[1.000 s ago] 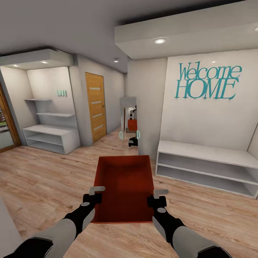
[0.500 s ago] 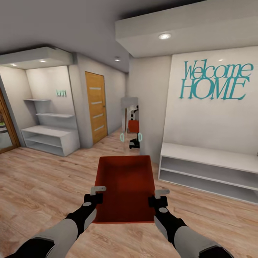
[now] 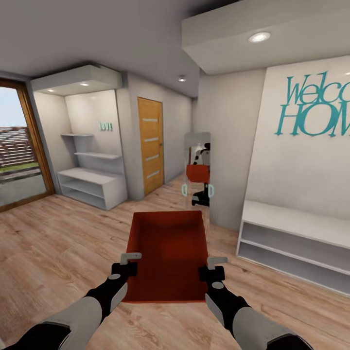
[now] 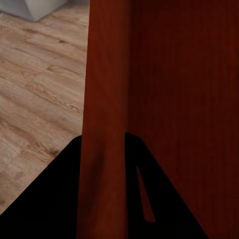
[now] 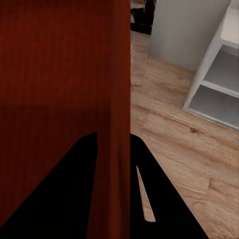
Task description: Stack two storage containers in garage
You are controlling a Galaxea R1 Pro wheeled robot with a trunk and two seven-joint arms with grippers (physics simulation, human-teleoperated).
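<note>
I carry one orange-red open-top storage container point(image 3: 167, 253) level in front of me, above a pale wood-plank floor. My left gripper point(image 3: 129, 262) is shut on its left wall about midway along. My right gripper point(image 3: 214, 267) is shut on its right wall. In the left wrist view the thin red wall point(image 4: 107, 99) stands between the dark fingers of the left gripper point(image 4: 103, 144). The right wrist view has the other wall point(image 5: 119, 74) pinched the same way by the right gripper point(image 5: 113, 139). The other container and the garage are out of view.
I stand in a hallway. A low white bench shelf point(image 3: 291, 238) runs along the right wall under teal lettering. Ahead is a mirror point(image 3: 198, 170) reflecting me, with a wooden door point(image 3: 150, 146) to its left. White shelves point(image 3: 92, 187) and a glass door point(image 3: 22, 160) are at the left.
The view has swung left, so the room has shifted right and the glass door has come into sight. Both grippers hold the container as before.
</note>
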